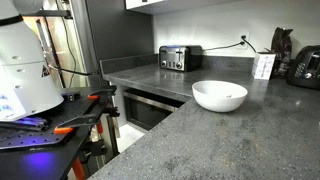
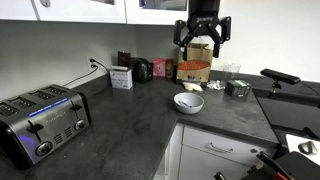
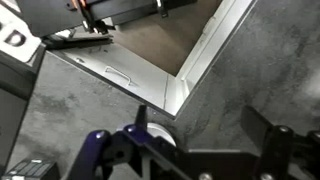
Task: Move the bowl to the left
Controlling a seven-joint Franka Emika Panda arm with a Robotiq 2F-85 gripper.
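Observation:
The white bowl (image 1: pixel 219 95) sits upright on the dark grey speckled countertop (image 1: pixel 230 135), near the inner corner of the L-shaped counter; it also shows in an exterior view (image 2: pixel 188 102). My gripper (image 2: pixel 202 47) hangs high above the counter, in front of and above the bowl, open and empty. In the wrist view the two fingers (image 3: pixel 205 118) are spread apart with bare counter between them. Only a sliver of the bowl (image 3: pixel 160 135) shows beside one finger. The gripper is out of frame in the exterior view that faces the toaster.
A silver toaster (image 1: pixel 179 57) (image 2: pixel 40 120) stands at one end of the counter. A white carton (image 1: pixel 263 66), a dark appliance (image 1: pixel 305 65), boxes (image 2: pixel 195 70) and a brown paper bag (image 2: pixel 238 88) line the back wall. The counter edge drops to drawers (image 3: pixel 150 50).

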